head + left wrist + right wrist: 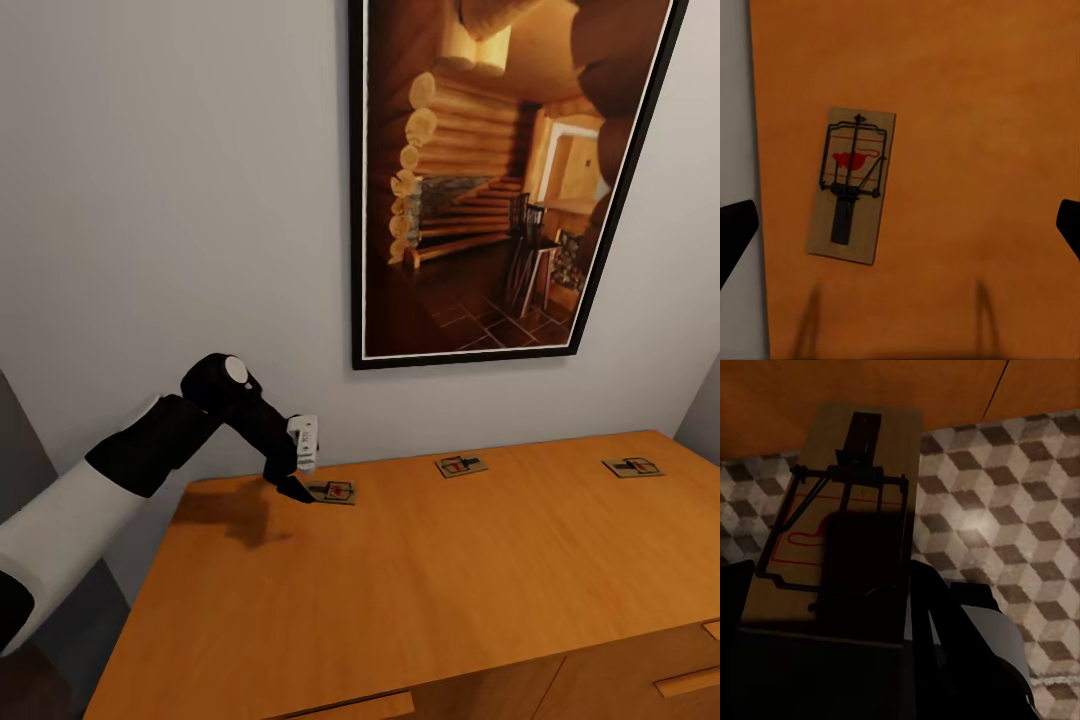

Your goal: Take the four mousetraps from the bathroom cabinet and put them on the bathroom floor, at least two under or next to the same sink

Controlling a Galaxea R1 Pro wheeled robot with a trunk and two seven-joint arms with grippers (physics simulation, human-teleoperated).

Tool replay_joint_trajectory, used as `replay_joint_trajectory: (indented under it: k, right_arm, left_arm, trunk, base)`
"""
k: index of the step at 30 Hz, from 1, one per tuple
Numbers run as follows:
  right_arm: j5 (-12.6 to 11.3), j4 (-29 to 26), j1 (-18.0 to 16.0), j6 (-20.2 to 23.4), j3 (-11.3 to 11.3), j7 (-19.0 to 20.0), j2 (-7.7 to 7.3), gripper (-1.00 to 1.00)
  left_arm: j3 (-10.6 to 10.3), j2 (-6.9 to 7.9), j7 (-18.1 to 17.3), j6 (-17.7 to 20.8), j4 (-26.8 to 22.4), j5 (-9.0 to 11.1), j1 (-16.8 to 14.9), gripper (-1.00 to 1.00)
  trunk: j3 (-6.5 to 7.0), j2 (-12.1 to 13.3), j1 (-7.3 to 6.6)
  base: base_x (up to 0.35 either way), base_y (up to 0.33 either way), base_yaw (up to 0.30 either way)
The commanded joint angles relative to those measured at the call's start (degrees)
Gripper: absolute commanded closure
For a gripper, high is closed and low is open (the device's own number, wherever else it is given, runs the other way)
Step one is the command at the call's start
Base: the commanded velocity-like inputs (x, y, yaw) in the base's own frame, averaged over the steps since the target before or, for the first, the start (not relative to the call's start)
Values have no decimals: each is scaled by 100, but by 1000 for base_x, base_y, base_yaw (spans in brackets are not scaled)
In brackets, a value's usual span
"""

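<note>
the left gripper (300, 487), jaws spread, hovers over a mousetrap (851, 184) on the cabinet (420, 570) top; it needs lowering and closing. the right gripper (832, 660) pinches another mousetrap (847, 510) above the bathroom floor (1005, 517).

Grey wall (170, 200), framed cabin picture (490, 180)

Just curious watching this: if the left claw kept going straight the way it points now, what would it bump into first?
Probably the cabinet top: the open left claw looks straight down at bare wood, with the mousetrap lying off-centre toward one finger.
</note>
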Motion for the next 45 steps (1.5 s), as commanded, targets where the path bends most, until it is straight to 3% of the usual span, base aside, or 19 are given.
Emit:
replay_joint_trajectory:
  k: [1,27,28,32,38,41,45]
  right_arm:
    - [-68,7,-3,-20,43,27,-2,100]
    - [-67,7,-4,-29,43,27,-2,100]
    - [-68,7,-5,-29,43,27,-2,100]
    - [-67,7,-5,-29,45,27,-2,100]
    - [-62,7,-3,-29,43,27,0,100]
    - [-61,7,-2,-29,43,27,-1,100]
    - [-61,7,-5,-29,43,27,-2,100]
  left_arm:
    - [-8,9,-40,62,-7,-40,-6,-100]
    - [28,-20,35,208,-3,-43,-6,-100]
    - [78,-20,40,208,-5,-43,-6,-100]
    - [605,-17,47,209,-12,-46,-6,-100]
    - [752,32,48,207,-12,-50,-4,-100]
    - [724,50,48,202,-16,-134,-4,-100]
    - [445,46,39,210,-17,-536,21,-100]
  trunk:
    - [-6,-3,0]
    - [-6,-3,0]
    - [-6,-3,0]
    - [-6,-3,0]
    - [-6,-3,0]
    - [-6,-3,0]
    - [-6,-3,0]
  base:
    - [0,0,0]
    - [0,0,0]
    - [0,0,0]
    - [0,0,0]
    - [0,0,0]
    - [0,0,0]
    - [0,0,0]
